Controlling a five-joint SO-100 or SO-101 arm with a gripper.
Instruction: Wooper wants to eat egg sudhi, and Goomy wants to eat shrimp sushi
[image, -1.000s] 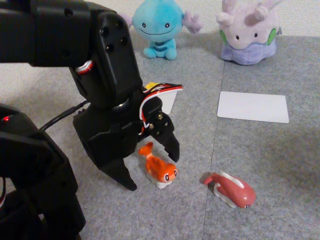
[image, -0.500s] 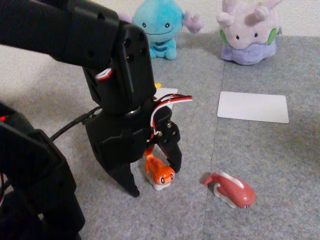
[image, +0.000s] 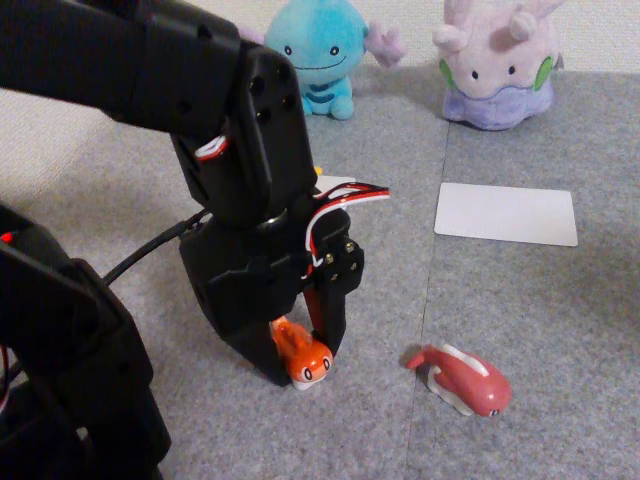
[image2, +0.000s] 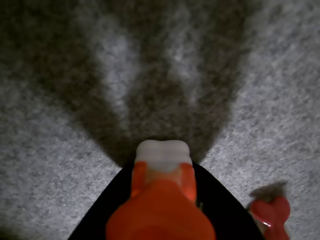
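- While my end effector (image: 305, 362) is pinching the shrimp sushi (image: 301, 356) at the grey mat's six o'clock, I am judging the toy light, hard and slick.
- I am gripping its mid-body; the tail looks likelier to slip.
- Goomy (image: 497, 62) is sitting at one o'clock.

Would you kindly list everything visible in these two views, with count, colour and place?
Light-blue round plush toy: one, back of the mat, left of centre in the fixed view.
Pale lilac blob-shaped plush toy: one, back right.
White rectangular card: one, flat on the mat in front of the lilac plush.
Second white card: one, mostly hidden behind the arm.
Small bright-orange toy on a white rice base: one, between the gripper's fingers.
Longer pinkish-red toy: one, front right, lying apart from the orange toy.
Grey carpet mat: covers the table.
Black arm's gripper: one, closed on the orange toy.
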